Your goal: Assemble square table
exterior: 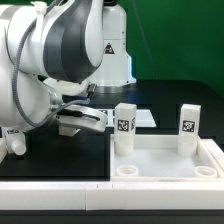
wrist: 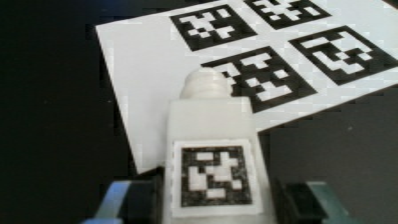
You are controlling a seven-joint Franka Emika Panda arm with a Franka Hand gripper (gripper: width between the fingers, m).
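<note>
White hard plastic makes the leg [wrist: 214,150] look light and stiff, but also smooth, so it may slip or twist if it is held near one end. It lies lengthwise between the fingers of the gripper [wrist: 217,196], above the marker board [wrist: 143,60], with its round peg [wrist: 208,86] pointing away. The jaws are closed on the leg and hold it, though the blurred wrist view makes this a little uncertain. I would keep hold of the flat sides. The table top [exterior: 160,160] sits at the exterior view's right, with two more legs [exterior: 124,128] standing upright on it.
</note>
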